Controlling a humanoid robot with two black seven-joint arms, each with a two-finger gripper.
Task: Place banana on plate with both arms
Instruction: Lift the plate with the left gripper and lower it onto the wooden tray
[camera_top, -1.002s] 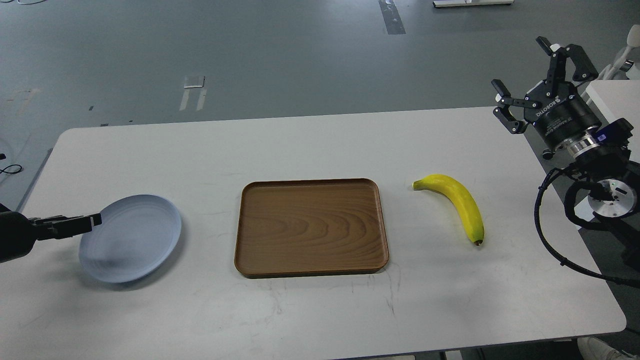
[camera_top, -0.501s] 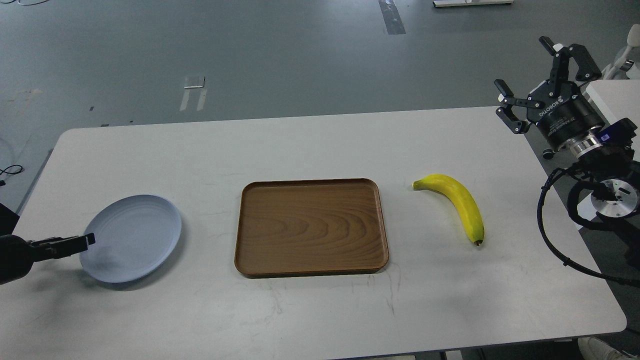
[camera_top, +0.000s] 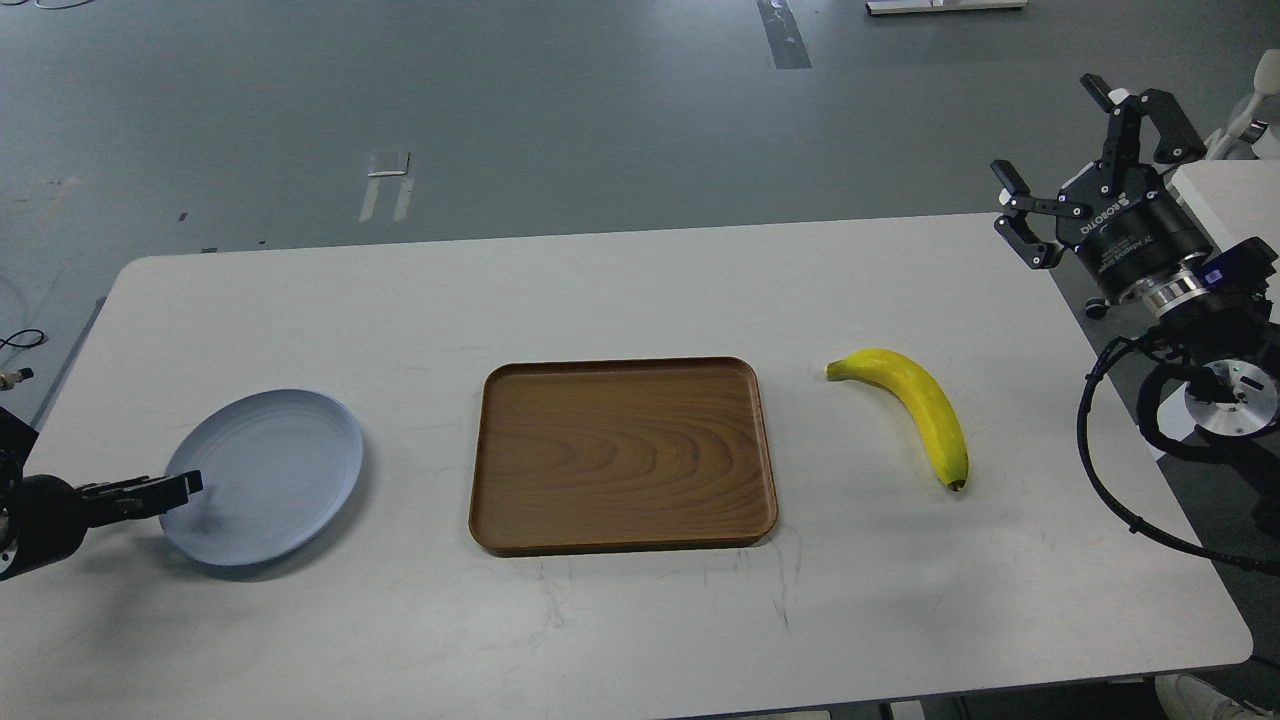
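At the left edge of the view, the left black arm is cut off, and its gripper (camera_top: 178, 486) is seen dark and edge-on at the rim of the round pale blue-grey plate (camera_top: 262, 476); whether its jaws are open or closed cannot be told. Beyond the white counter's (camera_top: 620, 290) far right corner, the right gripper (camera_top: 1085, 135) is held raised, jaws spread wide and empty. Right of the rectangular brown wooden tray (camera_top: 622, 454), the curved bright yellow banana (camera_top: 915, 410) is seen lying flat, dark tip nearest.
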